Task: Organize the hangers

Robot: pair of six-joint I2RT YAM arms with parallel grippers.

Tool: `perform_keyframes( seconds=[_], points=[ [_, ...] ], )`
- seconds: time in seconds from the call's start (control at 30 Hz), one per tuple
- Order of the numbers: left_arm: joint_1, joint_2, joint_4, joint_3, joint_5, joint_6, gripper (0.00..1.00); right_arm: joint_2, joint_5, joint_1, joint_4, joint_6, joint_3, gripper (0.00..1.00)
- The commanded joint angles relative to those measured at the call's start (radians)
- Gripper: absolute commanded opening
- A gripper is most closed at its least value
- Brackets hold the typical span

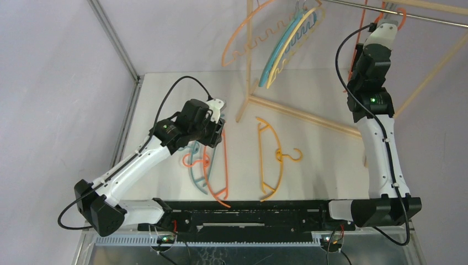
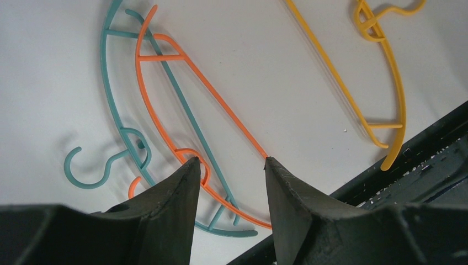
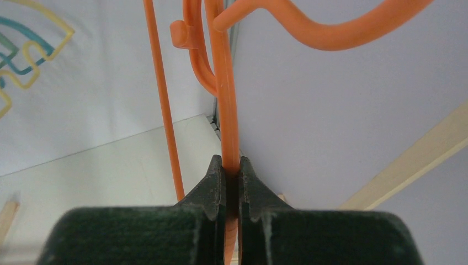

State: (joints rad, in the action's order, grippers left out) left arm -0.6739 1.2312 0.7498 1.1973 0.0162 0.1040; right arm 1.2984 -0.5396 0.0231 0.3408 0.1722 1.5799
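Lilac walls enclose a white table (image 1: 165, 88) carrying a pale wooden rack (image 1: 301, 114) with a metal rail (image 1: 430, 20) across the upper right of the top view.

Hangers, 7 counted:
- 3 hang at the rack's top centre: a peach one (image 1: 232, 35), with a teal-blue and a yellow one (image 1: 287, 41) pressed together beside it.
- 3 lie flat on the table. A yellow hanger (image 2: 402, 105) sits alone at centre. An orange hanger (image 2: 160, 57) lies across a teal hanger (image 2: 121, 34) at lower left of centre.

The left gripper (image 2: 229, 163) is well above the crossed pair, fingers apart. Both tips are in the air above the orange hanger.

The right gripper (image 3: 232, 165) is raised to the rail at upper right, fingers clamped together on the bar of another orange hanger (image 3: 230, 121), which stands upright above them. Whether its hook rests on the rail cannot be determined.
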Motion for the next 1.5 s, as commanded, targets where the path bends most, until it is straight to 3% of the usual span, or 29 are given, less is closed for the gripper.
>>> perform_keyframes(
  seconds=[0.0, 0.37, 0.9, 1.47],
  points=[
    [0.008, 0.018, -0.028, 0.08, -0.006, -0.028, 0.51, 0.042, 0.032, -0.041, -0.051, -0.021, 0.066, 0.0],
    [0.019, -0.013, -0.028, 0.043, 0.008, -0.024, 0.51, 0.146, 0.06, -0.087, 0.003, -0.041, 0.119, 0.0],
    [0.022, -0.059, -0.045, -0.008, -0.03, -0.024, 0.5, -0.076, 0.023, -0.244, 0.015, -0.08, -0.164, 0.0],
    [0.026, -0.072, -0.037, -0.009, -0.023, -0.052, 0.5, -0.08, 0.039, -0.421, 0.048, -0.117, -0.192, 0.0]
  ],
)
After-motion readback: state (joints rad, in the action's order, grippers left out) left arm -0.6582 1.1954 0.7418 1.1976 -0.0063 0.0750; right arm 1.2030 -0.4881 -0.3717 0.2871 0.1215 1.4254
